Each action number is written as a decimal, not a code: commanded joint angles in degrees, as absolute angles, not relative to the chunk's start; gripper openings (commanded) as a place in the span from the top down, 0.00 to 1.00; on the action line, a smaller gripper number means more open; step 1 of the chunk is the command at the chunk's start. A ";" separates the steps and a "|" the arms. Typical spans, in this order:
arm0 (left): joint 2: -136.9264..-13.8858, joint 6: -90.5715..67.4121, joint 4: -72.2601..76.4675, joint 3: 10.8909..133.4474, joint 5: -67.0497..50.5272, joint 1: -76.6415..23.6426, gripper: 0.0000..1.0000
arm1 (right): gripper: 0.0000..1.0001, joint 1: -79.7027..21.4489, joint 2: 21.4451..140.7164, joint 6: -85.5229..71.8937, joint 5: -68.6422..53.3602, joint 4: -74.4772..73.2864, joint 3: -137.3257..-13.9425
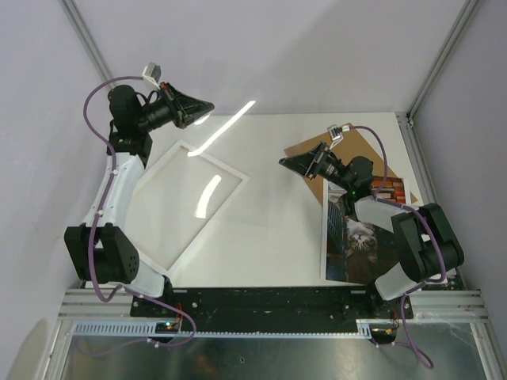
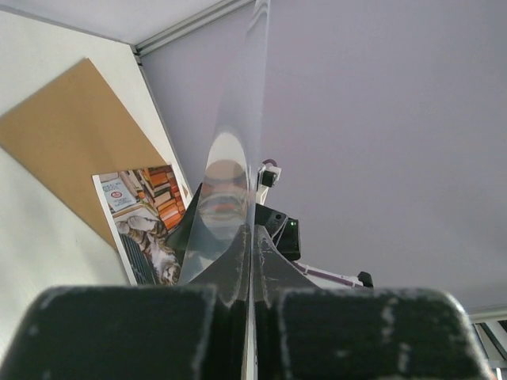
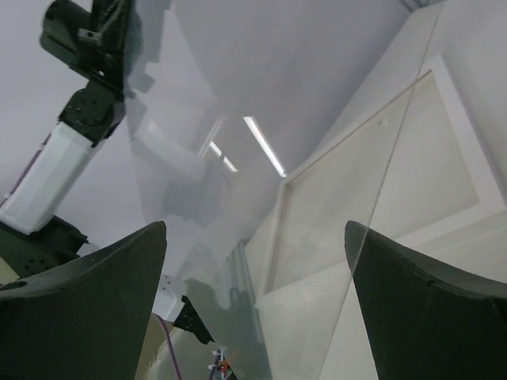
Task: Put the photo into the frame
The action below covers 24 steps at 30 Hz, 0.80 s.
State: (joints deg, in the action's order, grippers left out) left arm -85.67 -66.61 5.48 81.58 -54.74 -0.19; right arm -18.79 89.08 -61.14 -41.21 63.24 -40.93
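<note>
The photo [image 1: 360, 237] lies flat on the right side of the bench [image 1: 269, 229], picture side up, toward the near edge. The right arm reaches over it, and a brown backing board [image 2: 79, 127] lies just beyond it, its near part tucked under the print's far end. The frame [image 1: 207, 229] lies flat on the left half of the bench, turned at an angle and well apart from the print.

The left gripper [image 1: 202, 111] hangs above the far left of the bench, over the frame's far corner. Its jaws are pressed together on the edge of a clear pane [image 2: 238, 142], which rises edge-on from between them in the left wrist view.

The right gripper [image 1: 289, 164] hovers over the backing board and points left toward the frame. Its jaws are spread wide with nothing between them. Through them the pane shows, with the frame visible behind it.
</note>
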 commanded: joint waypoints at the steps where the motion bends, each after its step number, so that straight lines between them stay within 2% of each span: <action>1: -83.69 -70.42 12.04 81.34 -57.86 1.55 1.00 | 0.01 -19.26 87.89 -66.73 -43.67 72.99 -43.33; 5: -84.04 -70.26 12.67 81.35 -58.60 2.06 1.00 | 0.06 -19.68 86.90 -70.92 -44.81 76.94 -43.33; 9: -84.44 -69.81 12.85 81.71 -59.83 2.69 1.00 | 0.15 -19.70 85.66 -73.85 -45.94 78.91 -43.31; 17: -85.34 -68.71 13.09 82.66 -62.26 3.15 1.00 | 0.44 -20.05 82.58 -73.73 -48.10 75.86 -43.27; 24: -85.47 -67.98 13.25 82.71 -63.32 3.21 1.00 | 0.54 -20.52 79.37 -69.07 -48.71 68.06 -43.19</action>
State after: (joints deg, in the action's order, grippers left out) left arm -85.93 -68.55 11.11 81.12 -61.28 2.72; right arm -19.92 82.54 -72.36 -47.48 70.61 -41.06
